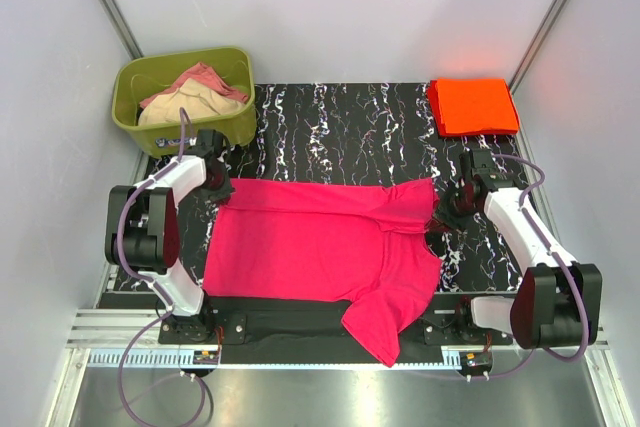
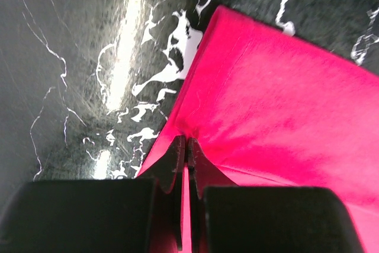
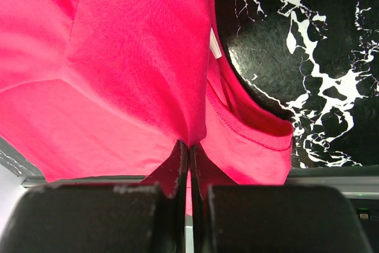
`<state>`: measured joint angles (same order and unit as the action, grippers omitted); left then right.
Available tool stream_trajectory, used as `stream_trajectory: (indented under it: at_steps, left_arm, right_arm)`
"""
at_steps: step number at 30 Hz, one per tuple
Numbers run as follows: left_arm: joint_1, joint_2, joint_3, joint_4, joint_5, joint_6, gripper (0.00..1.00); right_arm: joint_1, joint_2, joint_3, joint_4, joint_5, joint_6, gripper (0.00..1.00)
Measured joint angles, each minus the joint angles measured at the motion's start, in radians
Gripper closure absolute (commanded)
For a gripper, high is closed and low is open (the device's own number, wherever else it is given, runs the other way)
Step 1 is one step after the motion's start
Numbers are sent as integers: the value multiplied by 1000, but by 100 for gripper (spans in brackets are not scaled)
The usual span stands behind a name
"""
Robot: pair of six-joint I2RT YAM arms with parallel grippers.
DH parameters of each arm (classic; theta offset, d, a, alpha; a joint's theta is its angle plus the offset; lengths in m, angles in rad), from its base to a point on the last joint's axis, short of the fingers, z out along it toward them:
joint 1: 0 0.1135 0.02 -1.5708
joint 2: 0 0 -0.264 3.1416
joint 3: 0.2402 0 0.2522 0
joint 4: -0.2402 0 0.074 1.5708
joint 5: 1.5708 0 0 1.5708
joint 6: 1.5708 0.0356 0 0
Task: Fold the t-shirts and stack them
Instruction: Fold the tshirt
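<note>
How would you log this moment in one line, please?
left gripper: shut on pink t-shirt | right gripper: shut on pink t-shirt | orange t-shirt: folded, far right

The left gripper [image 2: 185, 144] has its two dark fingers pressed together on the edge of the hot pink t-shirt [image 2: 278, 105], which lies spread to the right over the black table [image 2: 77, 57] with white veins.

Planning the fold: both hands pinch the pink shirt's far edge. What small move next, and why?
Probably open the left hand and right hand together, to let go of the far edge: both are shut on the shirt, which lies flat.
</note>
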<state>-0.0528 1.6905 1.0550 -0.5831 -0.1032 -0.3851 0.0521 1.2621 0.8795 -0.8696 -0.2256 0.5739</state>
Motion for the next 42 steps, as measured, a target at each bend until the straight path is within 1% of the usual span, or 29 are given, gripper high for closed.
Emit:
stream_trajectory:
  at_steps: [18,19,21,22,25,26,27,28,29,30,31,32,34,37,39,40,41,42]
  left_arm:
    - [4,0,-18,0,-7,-3,100]
    - [5,0,-18,0,-8,-5,99]
    - [6,0,-18,0,-10,-8,98]
    - [6,0,-18,0,-10,-8,95]
    - [6,-1,-18,0,-10,-11,89]
    - [6,-2,-18,0,-10,-11,87]
    - [7,-2,-18,-2,-10,-12,83]
    - [7,-3,-18,-4,-10,-13,79]
    - [8,-7,-18,-8,-10,-14,69]
    - [9,-13,-18,-16,-10,-12,65]
    - [10,-23,-18,-25,-9,-15,60]
    - [10,-37,-18,-36,-9,-13,54]
    - [11,-83,-18,-59,-8,-12,52]
    - [12,-164,-6,-81,3,-8,52]
    - [12,-192,25,-76,27,-7,54]
    - [12,-192,34,-71,35,-8,56]
    - [12,-185,50,-63,54,-9,58]
    - [12,-173,64,-51,74,-10,62]
  right_arm:
    - [0,46,-8,-21,9,8,100]
    - [0,53,-10,-23,9,9,100]
    - [-1,71,-13,-27,7,11,96]
    - [-1,80,-17,-27,4,13,95]
    - [-1,111,-34,-29,-7,16,90]
    - [-2,122,-42,-30,-14,16,87]
    - [-3,134,-48,-32,-26,16,75]
    - [-3,141,-53,-37,-32,19,69]
    - [-4,147,-55,-45,-40,16,61]
    - [-6,150,-54,-55,-52,15,54]
    - [-6,149,-50,-68,-57,11,38]
    - [-7,148,-37,-89,-56,5,31]
    - [-14,145,15,-129,-42,-20,15]
    - [-55,150,137,-124,-13,-68,15]
    - [-97,193,216,-102,1,-89,17]
    - [-112,221,249,-87,3,-97,19]
    - [-129,272,293,-67,5,-109,30]
    - [-135,311,321,-50,5,-119,34]
